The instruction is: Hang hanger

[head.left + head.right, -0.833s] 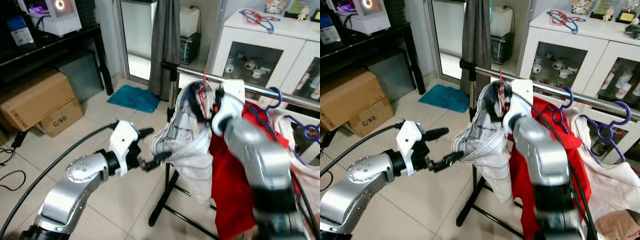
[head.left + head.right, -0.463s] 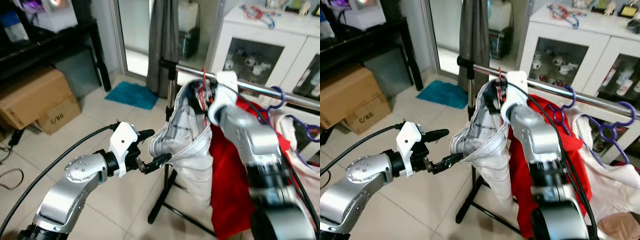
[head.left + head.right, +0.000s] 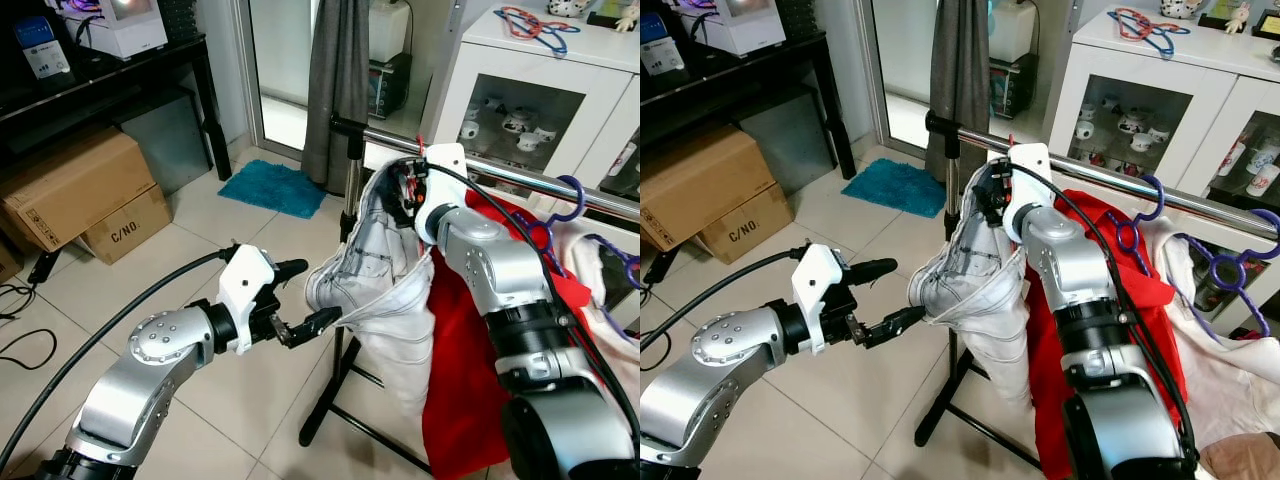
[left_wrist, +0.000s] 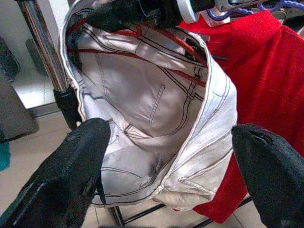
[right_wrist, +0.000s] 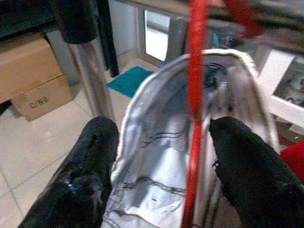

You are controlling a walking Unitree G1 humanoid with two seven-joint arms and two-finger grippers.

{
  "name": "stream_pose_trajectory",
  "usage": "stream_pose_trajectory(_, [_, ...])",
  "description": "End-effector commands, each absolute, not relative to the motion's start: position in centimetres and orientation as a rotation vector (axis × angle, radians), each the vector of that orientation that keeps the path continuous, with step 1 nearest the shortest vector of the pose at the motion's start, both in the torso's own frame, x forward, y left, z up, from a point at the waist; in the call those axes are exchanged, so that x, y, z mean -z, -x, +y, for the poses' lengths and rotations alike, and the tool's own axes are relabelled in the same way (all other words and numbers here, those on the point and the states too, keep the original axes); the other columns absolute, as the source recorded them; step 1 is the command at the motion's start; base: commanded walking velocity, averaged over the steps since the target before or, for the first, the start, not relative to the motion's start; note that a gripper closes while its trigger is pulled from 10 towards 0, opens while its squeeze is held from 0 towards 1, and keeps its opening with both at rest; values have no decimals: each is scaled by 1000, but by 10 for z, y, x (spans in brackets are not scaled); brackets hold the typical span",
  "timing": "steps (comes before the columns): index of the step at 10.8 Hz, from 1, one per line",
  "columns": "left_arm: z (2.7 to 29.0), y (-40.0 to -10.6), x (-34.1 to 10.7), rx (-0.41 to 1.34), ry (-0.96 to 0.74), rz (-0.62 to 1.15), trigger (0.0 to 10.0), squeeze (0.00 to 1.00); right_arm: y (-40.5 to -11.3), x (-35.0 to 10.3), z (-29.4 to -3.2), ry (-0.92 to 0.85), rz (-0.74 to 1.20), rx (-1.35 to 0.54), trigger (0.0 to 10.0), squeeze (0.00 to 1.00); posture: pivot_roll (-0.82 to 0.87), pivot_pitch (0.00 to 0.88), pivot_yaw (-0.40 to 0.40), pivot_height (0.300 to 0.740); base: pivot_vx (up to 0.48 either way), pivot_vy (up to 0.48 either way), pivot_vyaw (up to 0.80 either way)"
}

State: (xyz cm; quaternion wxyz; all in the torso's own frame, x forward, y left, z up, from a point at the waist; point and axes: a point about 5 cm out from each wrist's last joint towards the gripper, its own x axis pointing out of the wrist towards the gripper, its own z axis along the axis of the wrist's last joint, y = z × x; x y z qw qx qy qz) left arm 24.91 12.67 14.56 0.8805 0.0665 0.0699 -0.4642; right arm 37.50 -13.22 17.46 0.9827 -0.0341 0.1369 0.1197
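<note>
Red hanger (image 5: 194, 71) carrying white jeans (image 3: 385, 300) hangs at the rail (image 3: 520, 180), centre of the frame. Right hand (image 3: 408, 192) sits at its hook, fingers spread around the wire. Left hand (image 3: 305, 300), lower left, is open, one finger touching the jeans' waistband.
</note>
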Motion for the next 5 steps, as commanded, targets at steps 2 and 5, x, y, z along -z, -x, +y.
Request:
stream_pose_trajectory(2, [127, -251, -146, 961, -157, 142, 10000, 0, -379, -178, -139, 89, 282, -215, 2118, 0, 19, 0, 16, 740, 0, 0, 0])
stream_pose_trajectory(5, [128, -252, -146, 965, -161, 145, 10000, 0, -379, -172, -146, 137, 340, -208, 0, 0, 14, 0, 24, 740, 0, 0, 0])
